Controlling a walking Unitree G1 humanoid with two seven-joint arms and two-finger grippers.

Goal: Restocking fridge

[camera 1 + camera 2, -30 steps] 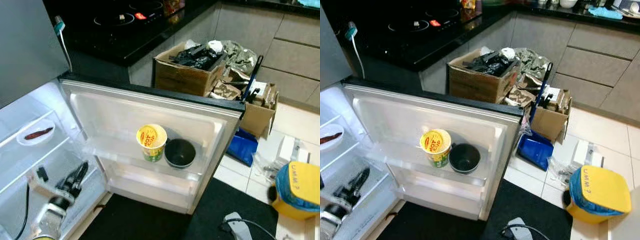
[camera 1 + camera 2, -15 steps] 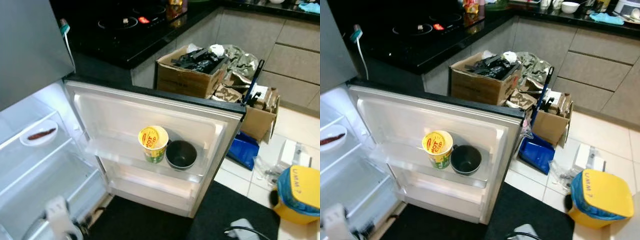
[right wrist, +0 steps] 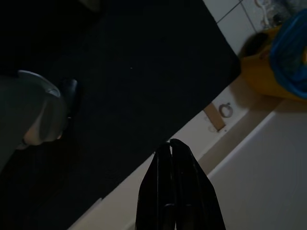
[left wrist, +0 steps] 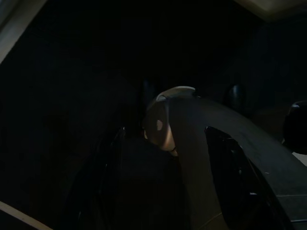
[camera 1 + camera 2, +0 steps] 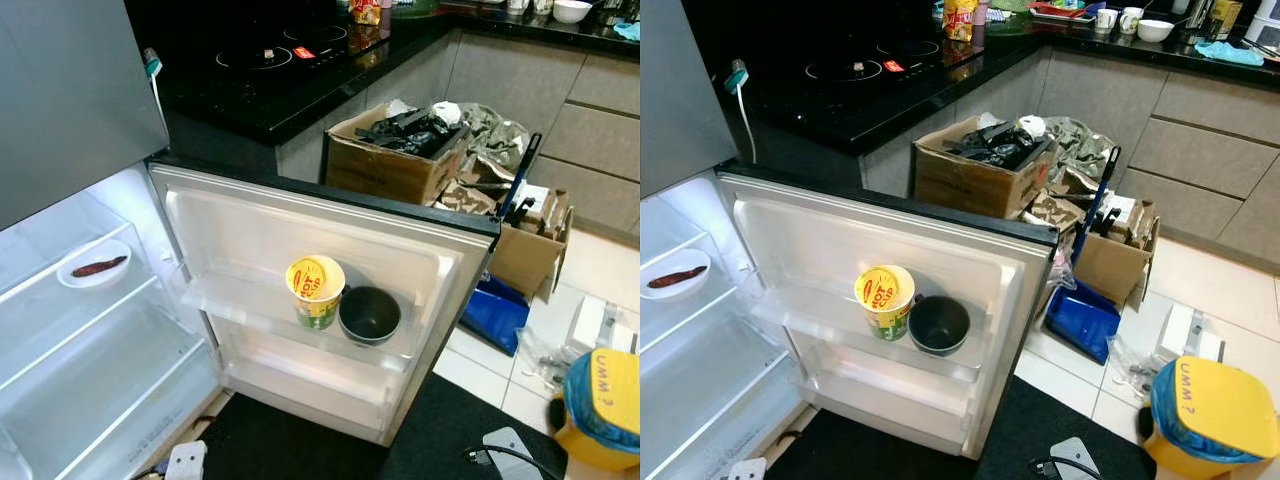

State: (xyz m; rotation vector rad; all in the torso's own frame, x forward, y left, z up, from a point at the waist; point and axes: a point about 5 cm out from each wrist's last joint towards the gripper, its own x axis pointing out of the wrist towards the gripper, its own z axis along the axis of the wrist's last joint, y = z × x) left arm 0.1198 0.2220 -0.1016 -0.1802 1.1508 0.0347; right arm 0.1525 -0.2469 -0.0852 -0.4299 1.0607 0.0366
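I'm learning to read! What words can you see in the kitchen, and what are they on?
"HOT" on the yellow cup lid; the smaller print there is too blurred to read.
"UMM?" on the yellow bin lid.
The print on the cardboard boxes and the snack bag is too small to read.

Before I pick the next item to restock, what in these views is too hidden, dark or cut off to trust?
- Left end effector: left wrist view too dark to judge its fingers.
- Cup: foil lid hides its contents.
- Bowl: dark inside, contents unclear.
- Lower fridge shelf: cut by the frame's edge.
- Plate: brown item too small to identify.
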